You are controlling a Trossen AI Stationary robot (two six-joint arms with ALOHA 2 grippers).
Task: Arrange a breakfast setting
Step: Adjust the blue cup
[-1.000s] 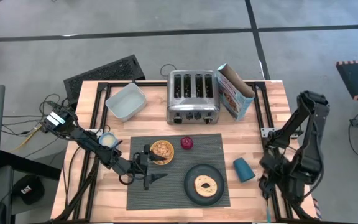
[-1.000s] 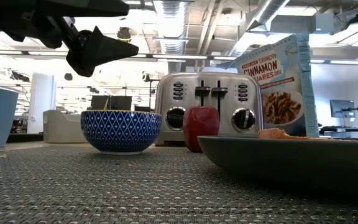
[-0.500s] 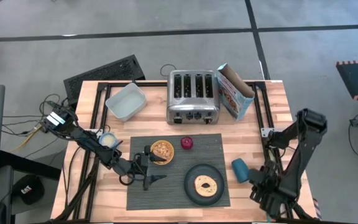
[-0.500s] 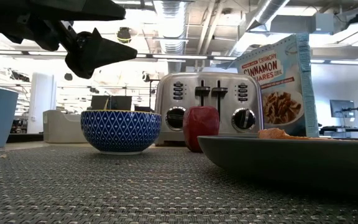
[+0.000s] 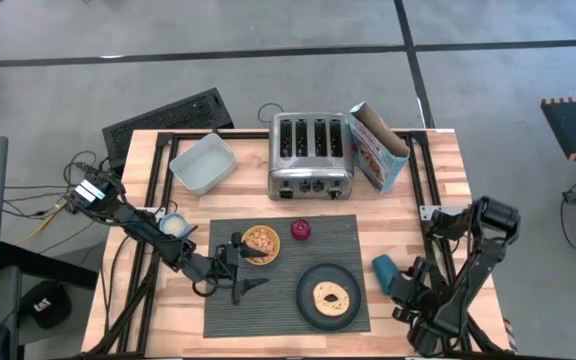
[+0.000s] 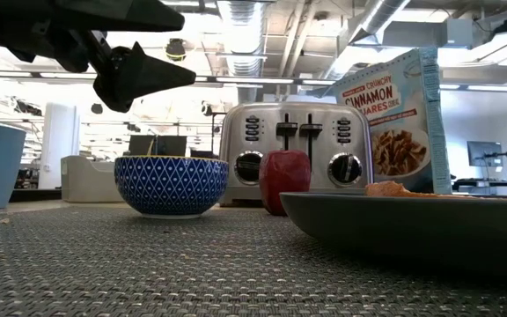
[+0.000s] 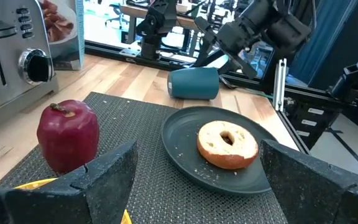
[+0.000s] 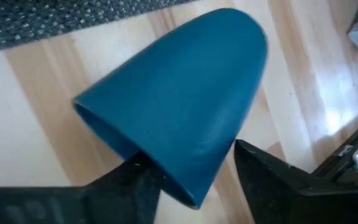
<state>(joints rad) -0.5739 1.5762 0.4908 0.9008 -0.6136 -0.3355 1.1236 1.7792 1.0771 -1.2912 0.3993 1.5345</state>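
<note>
The dark blue cup (image 5: 386,271) is lying on its side on the bare wood of the counter (image 5: 438,180), just beside the right edge of the ribbed placemat (image 5: 283,310). The right claw (image 8: 194,180) has been brought to the cup's open end: in the right wrist view a finger is seen on each side of the rim, with the jaws standing apart around it. Whether the pads are already pressing on the wall cannot be told, so a grip is not claimed.

The left claw (image 5: 246,287) is held open above the left part of the placemat, near the small bowl (image 5: 261,242), and nothing is carried in it. On the placemat the red fruit (image 7: 68,134) is standing upright, and the bagel (image 7: 227,144) is resting on the dark plate (image 7: 185,138). The toaster (image 5: 311,153) and cereal box (image 5: 378,146) are left at the back of the counter.

The main risk is judged to lie in the cup's shape. A tapered, smooth wall taken close to the rim could be squeezed out of the jaws as they close, and a cup lying on its side could be rolled away toward the counter's edge. If it is lifted by the rim alone, it may swing or tilt, and the plate nearby could be struck while it is being stood upright.
</note>
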